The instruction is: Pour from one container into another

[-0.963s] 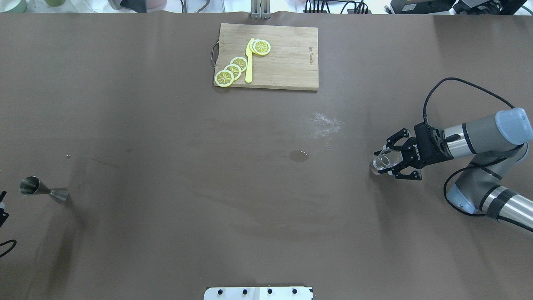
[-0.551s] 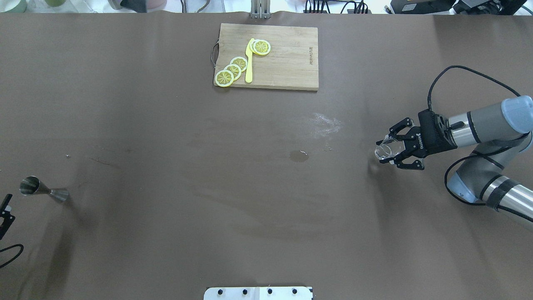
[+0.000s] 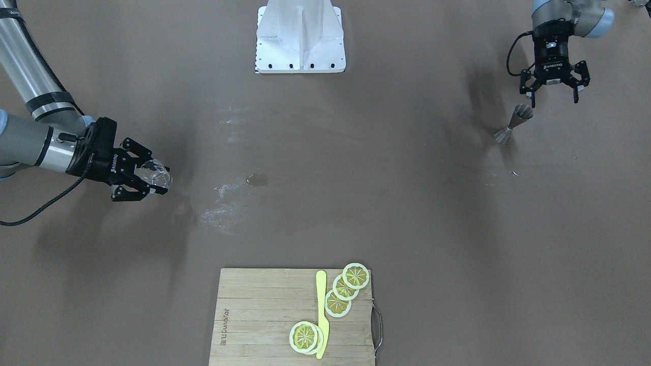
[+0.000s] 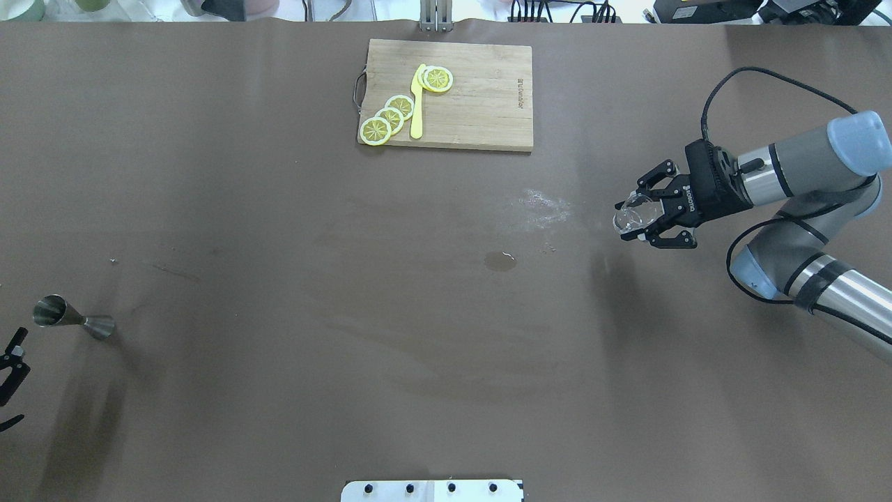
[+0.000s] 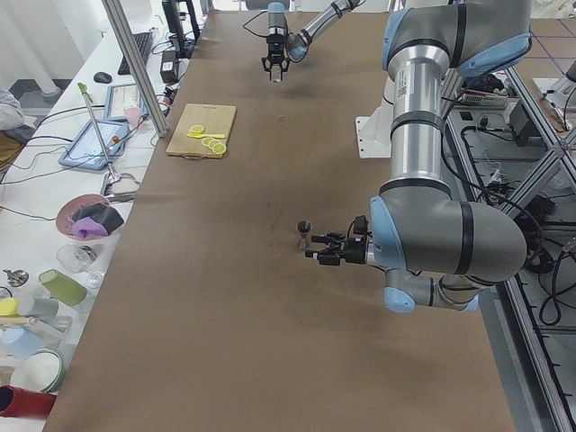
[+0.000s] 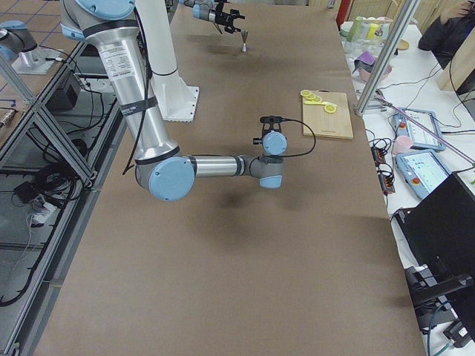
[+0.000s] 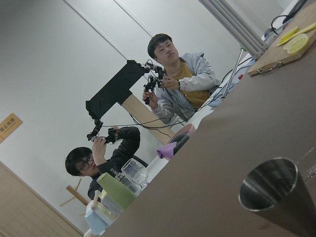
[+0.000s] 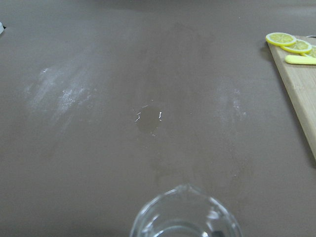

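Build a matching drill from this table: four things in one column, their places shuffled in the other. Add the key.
Things:
1. jigger
2. glass
3. knife
4. puddle

Places:
A. on the cutting board, beside lemon slices
B. on the bare table, near its middle
C. clamped in the right gripper, off the surface
D. upright near the open left gripper

Pairs: 1-D, 2-C, 3-A, 4-B

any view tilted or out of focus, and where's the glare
Left wrist view: horizon steeply tilted, jigger cropped at the corner. Right wrist view: tumbler rim close and soft; puddle shows small white glints.
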Controlling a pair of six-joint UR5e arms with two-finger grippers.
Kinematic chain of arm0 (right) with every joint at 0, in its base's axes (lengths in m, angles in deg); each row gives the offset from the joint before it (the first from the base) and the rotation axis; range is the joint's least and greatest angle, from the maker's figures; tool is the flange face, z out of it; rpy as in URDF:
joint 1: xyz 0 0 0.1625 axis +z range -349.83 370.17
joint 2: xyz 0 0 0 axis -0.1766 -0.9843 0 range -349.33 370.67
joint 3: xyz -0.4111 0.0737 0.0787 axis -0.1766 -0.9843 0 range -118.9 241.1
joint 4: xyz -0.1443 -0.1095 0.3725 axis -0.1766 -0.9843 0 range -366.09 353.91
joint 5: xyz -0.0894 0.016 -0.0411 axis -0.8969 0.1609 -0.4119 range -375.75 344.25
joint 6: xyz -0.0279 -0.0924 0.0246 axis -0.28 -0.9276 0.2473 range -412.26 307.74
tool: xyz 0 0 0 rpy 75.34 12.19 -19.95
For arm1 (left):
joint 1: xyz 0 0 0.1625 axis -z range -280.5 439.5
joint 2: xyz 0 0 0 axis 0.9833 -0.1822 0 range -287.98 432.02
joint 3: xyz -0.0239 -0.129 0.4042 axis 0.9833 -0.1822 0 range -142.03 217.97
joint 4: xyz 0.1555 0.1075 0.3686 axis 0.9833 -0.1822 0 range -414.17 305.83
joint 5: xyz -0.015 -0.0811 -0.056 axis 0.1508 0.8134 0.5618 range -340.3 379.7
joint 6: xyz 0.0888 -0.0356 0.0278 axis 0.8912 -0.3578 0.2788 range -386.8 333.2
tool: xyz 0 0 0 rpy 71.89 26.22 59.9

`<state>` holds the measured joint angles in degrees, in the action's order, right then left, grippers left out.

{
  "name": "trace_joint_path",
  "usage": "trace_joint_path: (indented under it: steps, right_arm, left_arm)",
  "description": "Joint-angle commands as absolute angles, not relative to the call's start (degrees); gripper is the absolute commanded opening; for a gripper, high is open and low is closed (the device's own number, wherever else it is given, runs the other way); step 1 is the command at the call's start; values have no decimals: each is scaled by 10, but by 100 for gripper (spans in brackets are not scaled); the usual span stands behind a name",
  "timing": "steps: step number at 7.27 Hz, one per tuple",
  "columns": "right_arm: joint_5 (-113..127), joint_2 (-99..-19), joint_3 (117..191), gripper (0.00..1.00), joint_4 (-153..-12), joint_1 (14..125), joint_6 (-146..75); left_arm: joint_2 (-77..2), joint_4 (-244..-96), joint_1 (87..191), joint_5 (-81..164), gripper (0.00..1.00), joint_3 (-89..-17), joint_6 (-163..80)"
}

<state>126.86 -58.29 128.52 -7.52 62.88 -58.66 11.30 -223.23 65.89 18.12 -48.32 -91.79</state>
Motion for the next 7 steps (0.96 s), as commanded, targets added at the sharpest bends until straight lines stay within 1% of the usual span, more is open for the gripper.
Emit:
trace_joint_path:
  steps: [1, 2, 4, 7]
  right_arm:
    - [1304, -553, 1291, 0, -135, 663, -585]
    - [1308, -552, 1314, 0, -167, 672, -581]
    - [1308, -557, 1406, 0, -282, 680, -581]
    - [1266, -590, 1484, 0, -302, 679, -582]
  left_arm:
    - [115, -2228, 654, 204, 97, -491, -1058]
    - [114, -2228, 648, 205, 97, -494, -1086]
    - [113, -2227, 627, 203, 97, -502, -1139]
    - [112, -2151, 622, 202, 97, -510, -1208]
